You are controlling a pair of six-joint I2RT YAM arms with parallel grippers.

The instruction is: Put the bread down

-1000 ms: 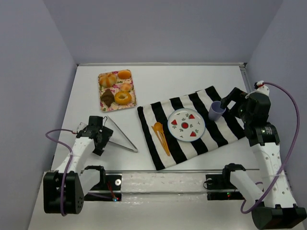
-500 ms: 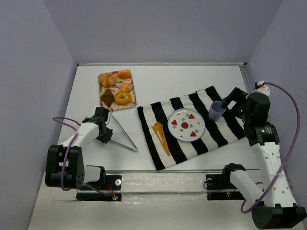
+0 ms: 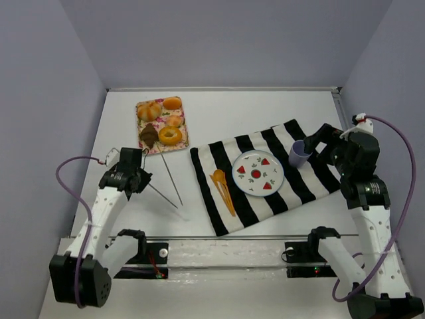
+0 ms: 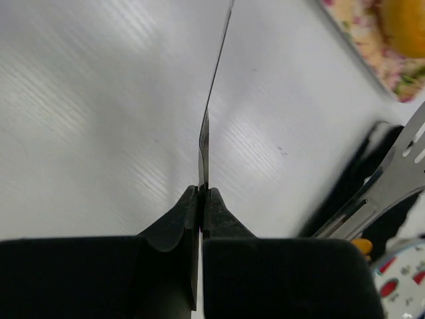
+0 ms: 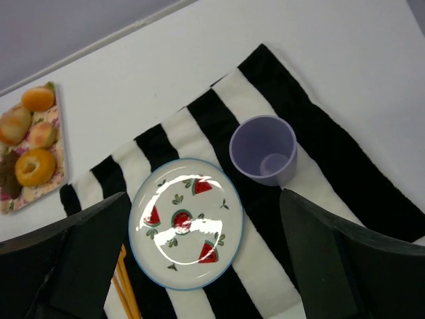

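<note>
At 9 o'clock on the table, the left gripper (image 4: 200, 199) is clamped on thin, V-shaped metal tongs (image 4: 204, 149). The golden ring-shaped bread (image 3: 170, 135) sits at the 5 o'clock corner of the floral tray (image 3: 163, 149), crowded by other buns. The watermelon-patterned plate (image 3: 265, 174) lies at centre; the right gripper (image 3: 319, 141) hangs spread at 3 o'clock. Pinched by a thin edge, the tongs could twist and knock the wrong piece.

I see my left arm (image 3: 99, 207) and right arm (image 3: 373, 216) as white shells with black joints. A purple cable (image 3: 58, 178) loops out behind each tool. The left gripper (image 4: 201, 199) and right gripper (image 5: 206, 262) are matte black, with blocky, wedge-shaped fingers.
</note>
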